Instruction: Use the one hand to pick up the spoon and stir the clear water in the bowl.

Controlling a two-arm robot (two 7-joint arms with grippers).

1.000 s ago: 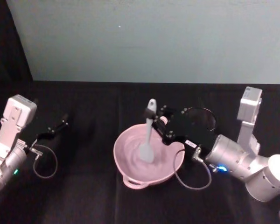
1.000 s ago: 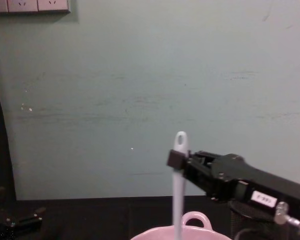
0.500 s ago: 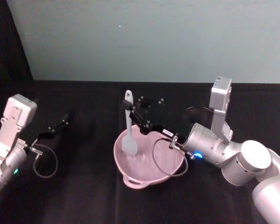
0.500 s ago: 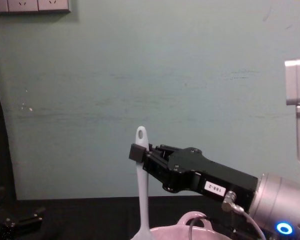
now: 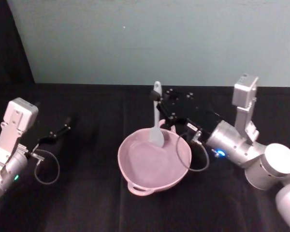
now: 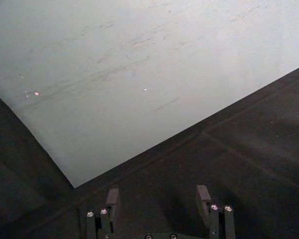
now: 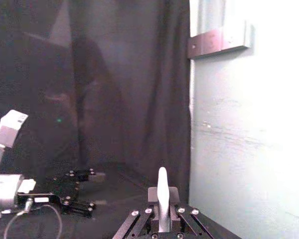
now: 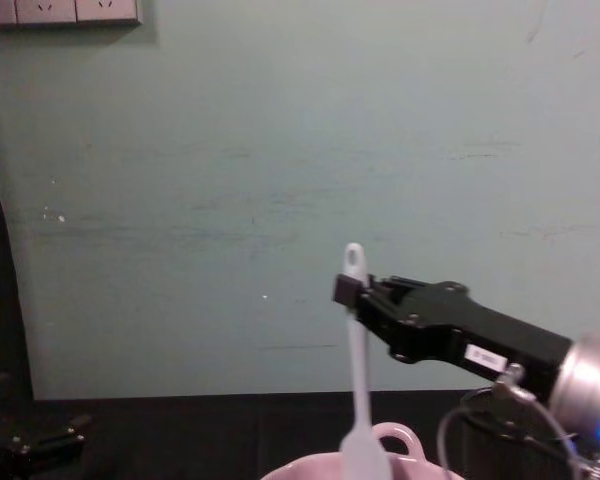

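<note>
The white spoon [image 5: 156,117] stands nearly upright, its flat head [image 5: 157,137] dipping into the far side of the pale pink bowl [image 5: 135,176]. My right gripper [image 5: 159,106] is shut on the spoon's handle just below the hole at its end. From the chest view, that gripper [image 8: 350,291] reaches in from the right and the spoon [image 8: 358,400] hangs down to the bowl's rim [image 8: 310,470]. The right wrist view has the spoon handle [image 7: 162,191] standing between the fingers. My left gripper [image 5: 58,132] hangs open above the table at the left; its fingers [image 6: 203,196] are spread apart.
A black wire-mesh cup [image 5: 210,118] stands behind the right arm, partly hidden. Black cloth [image 5: 87,203] covers the table in front of a pale green wall [image 5: 150,38]. A grey cable [image 5: 47,169] loops beside the left arm.
My right gripper has swung the spoon from the bowl's middle to its left side, then back right to the far rim. The left arm has stayed still.
</note>
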